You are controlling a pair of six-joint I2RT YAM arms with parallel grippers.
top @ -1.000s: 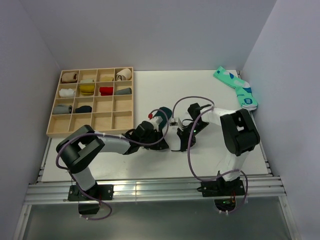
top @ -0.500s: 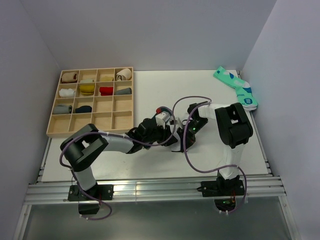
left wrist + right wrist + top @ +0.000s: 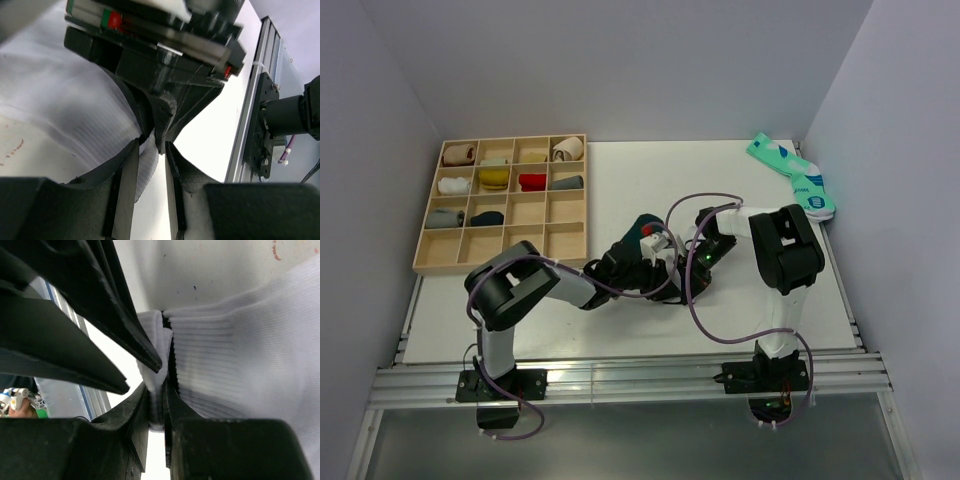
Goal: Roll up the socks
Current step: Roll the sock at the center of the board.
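The white worktop [image 3: 740, 320] carries everything. A wooden tray [image 3: 526, 241] of square compartments sits at its far left corner, with rolled socks [image 3: 495, 179] in several of the far cells. The left arm [image 3: 510, 295] reaches in from the near left edge and the right arm [image 3: 785, 250] bends in from the near right. The two meet near the middle of the worktop. A mint-green pair [image 3: 792, 175] lies at the far right corner, well apart from both arms.

The task's two socks lie bundled in the middle of the worktop, right where the arms meet. The dark green sock [image 3: 642, 224] shows on the far side of the left wrist. The white sock [image 3: 240, 350] fills much of both wrist views with its ribbed cloth.

The right end effector [image 3: 157, 392] is closed tight on a bunched fold at the edge of the white sock, with cloth squeezed between its fingers. The left end effector [image 3: 150, 150] faces it almost tip to tip, its jaws narrowly parted. The sock's edge lies in that gap against one finger [image 3: 127, 185], with bright space beside the other, so it clasps nothing.
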